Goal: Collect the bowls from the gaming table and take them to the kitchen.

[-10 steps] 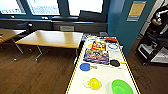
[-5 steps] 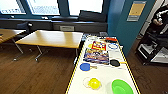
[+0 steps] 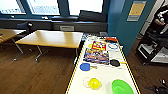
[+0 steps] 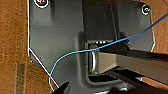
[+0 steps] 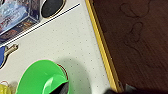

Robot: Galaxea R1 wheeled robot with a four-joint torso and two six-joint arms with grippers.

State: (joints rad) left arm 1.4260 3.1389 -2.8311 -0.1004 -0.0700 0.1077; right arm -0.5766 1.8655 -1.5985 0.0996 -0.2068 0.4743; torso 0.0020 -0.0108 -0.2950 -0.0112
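A: Bowls are sitting at the near end of the gaming tabletop [image 3: 100,75] in the head view, yellow bowl [image 3: 94,83] beside green bowl [image 3: 122,87]. Blue paddle [image 3: 85,66], black paddle [image 3: 115,62] and game boxes [image 3: 96,55] are lying beyond them.

B: Left wrist view?

A: Robot plate and blue cable [image 4: 82,51] over wooden floor; hand state, cannot tell.

B: Right wrist view?

A: Green bowl [image 5: 41,77] is lying near the yellow edge stripe [image 5: 101,46]. Hand state, cannot tell. Risk, I judge: a nudge could be sliding it off.

Bare tabletop [image 3: 105,75] between blue paddle [image 3: 85,66] and bowls [image 3: 94,83].
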